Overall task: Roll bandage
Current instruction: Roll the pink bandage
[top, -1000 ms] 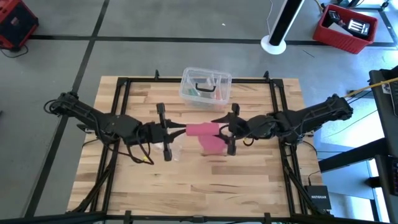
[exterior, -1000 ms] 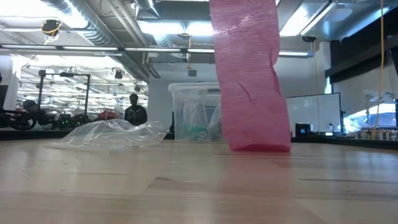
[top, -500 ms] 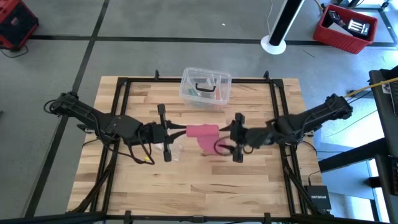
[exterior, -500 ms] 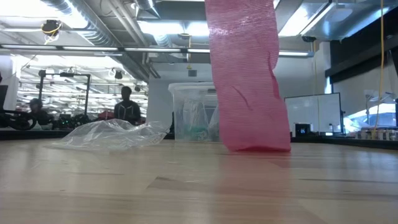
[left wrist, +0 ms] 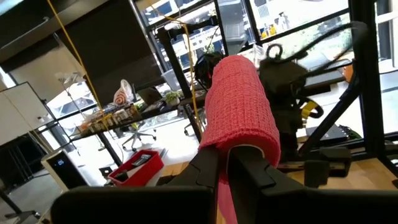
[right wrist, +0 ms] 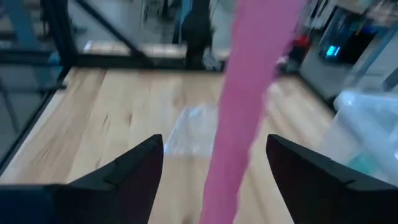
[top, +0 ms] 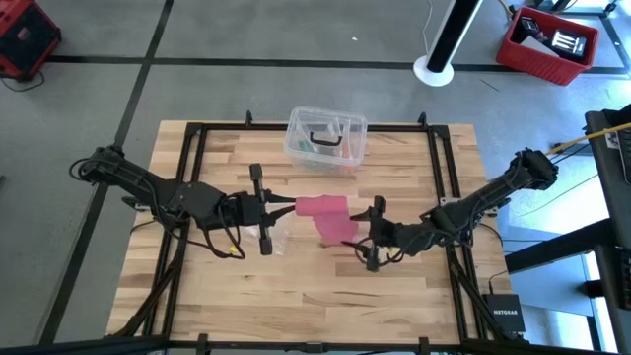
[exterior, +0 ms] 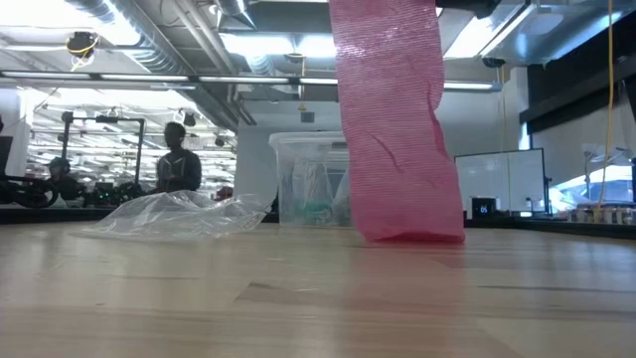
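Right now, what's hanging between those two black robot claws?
In the high view, the pink bandage spans the gap: the left gripper is shut on its upper end, and the strip droops to the table toward the open right gripper.

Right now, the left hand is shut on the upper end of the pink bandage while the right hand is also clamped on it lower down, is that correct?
Not quite: the right hand is open, not clamped. The right wrist view shows its fingers spread wide with the bandage hanging free between them. The left hand is indeed shut on the bandage's upper end, as the left wrist view shows.
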